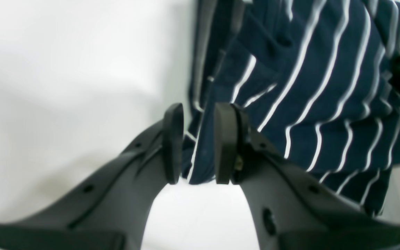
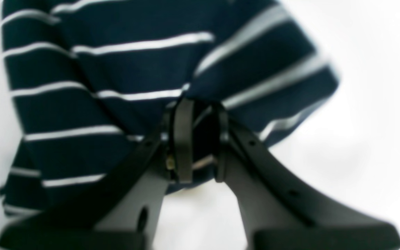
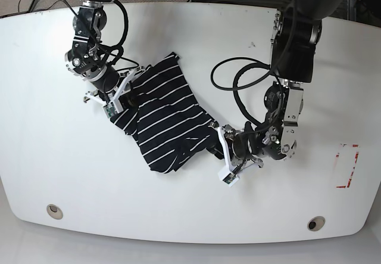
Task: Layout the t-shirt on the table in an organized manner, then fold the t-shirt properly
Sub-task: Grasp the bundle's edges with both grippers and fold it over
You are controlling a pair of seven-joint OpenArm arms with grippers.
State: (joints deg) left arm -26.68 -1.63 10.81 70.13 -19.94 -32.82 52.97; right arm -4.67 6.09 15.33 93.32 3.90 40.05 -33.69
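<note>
Under both my arms lies the table (image 3: 178, 216), a wide glossy white top with curved edges that fills nearly the whole base view. Two round grey grommet holes (image 3: 54, 211) sit near its lower edge, one at lower left and one at lower right, and a red-and-white sticker (image 3: 347, 165) lies at the right side. Beyond the upper edge I see dark cables and a strip of floor. The t-shirt (image 3: 164, 118), dark with thin white stripes, lies crumpled a little left of the centre of the frame. My right gripper (image 2: 200, 139) pinches a fold of it at its upper left end. My left gripper (image 1: 198, 142) pinches an edge of the cloth at its lower right end, its pads a little apart with fabric between them.
</note>
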